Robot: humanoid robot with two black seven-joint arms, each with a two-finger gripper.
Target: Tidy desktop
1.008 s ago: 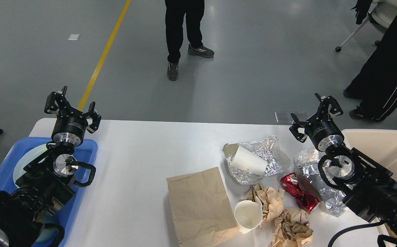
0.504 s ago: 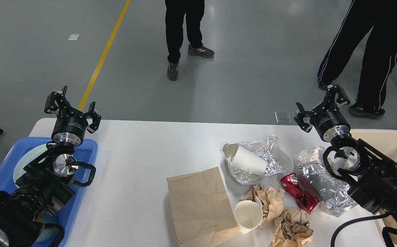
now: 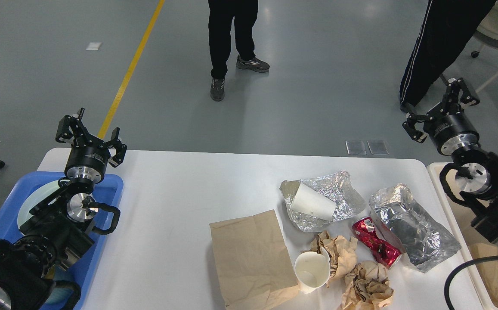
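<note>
Left gripper (image 3: 90, 134): position unchanged across the last second, hovering above the far end of the blue tray (image 3: 111, 186), jaws spread wide, nothing between them and nothing touched. Tray: held a pale plate (image 3: 38, 202), largely hidden by the arm. Desktop (image 3: 171, 189): white, filling the middle of the view; left half bare, litter all on the right half and none of it shifted. Items there, left to right: flat brown bag (image 3: 251, 254); upright paper cup (image 3: 312, 271) touching the bag's right edge; foil sheet (image 3: 324, 204) with a second cup (image 3: 312, 202) lying tipped on it; crumpled brown paper (image 3: 339, 254); a further paper wad (image 3: 367, 288); red wrapper (image 3: 375, 245); second foil sheet (image 3: 412, 230). Right gripper (image 3: 440, 110): had swung from above the second foil sheet outward and back, now past the desktop's right corner, beyond the beige bin (image 3: 436, 176); jaws parted and apparently empty, though seen at an angle. Judgement: the arm carried nothing away, though the tidying had begun, a brown paper piece already lying in the beige bin.
</note>
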